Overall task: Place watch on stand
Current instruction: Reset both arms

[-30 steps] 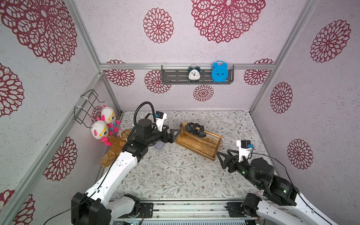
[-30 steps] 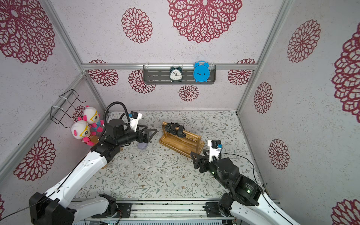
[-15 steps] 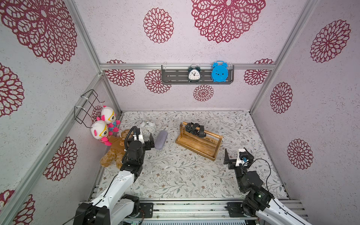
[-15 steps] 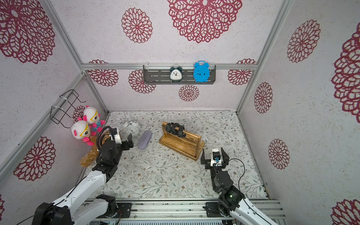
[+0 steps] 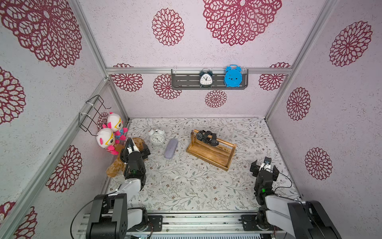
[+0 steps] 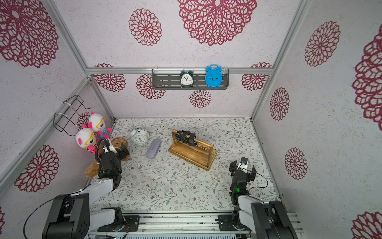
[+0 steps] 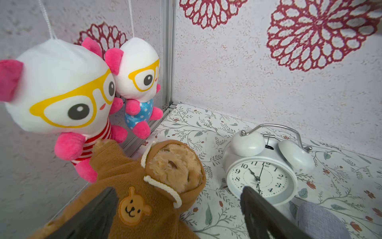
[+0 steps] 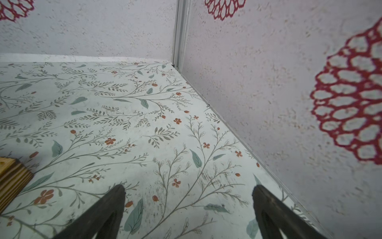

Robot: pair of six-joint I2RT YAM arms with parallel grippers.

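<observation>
Looping the bar of the stand (image 5: 208,154) near its far end, the watch (image 5: 203,136) lies ahead-left of the right gripper (image 8: 189,187); that gripper is nearer the stand, jaws spread wide, empty; the left gripper (image 7: 178,191), likewise wide and empty, faces the brown bear (image 7: 173,171).

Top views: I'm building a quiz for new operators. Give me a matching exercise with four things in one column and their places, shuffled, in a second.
Things
1. watch
2. blue clock
3. white alarm clock
4. grey case

Places
A. on the wall shelf
B. on the top bar of the stand
C. lying flat on the table, between the alarm clock and the stand
D. upright on the table, next to the brown plush bear

Pairs: 1-B, 2-A, 3-D, 4-C
</observation>
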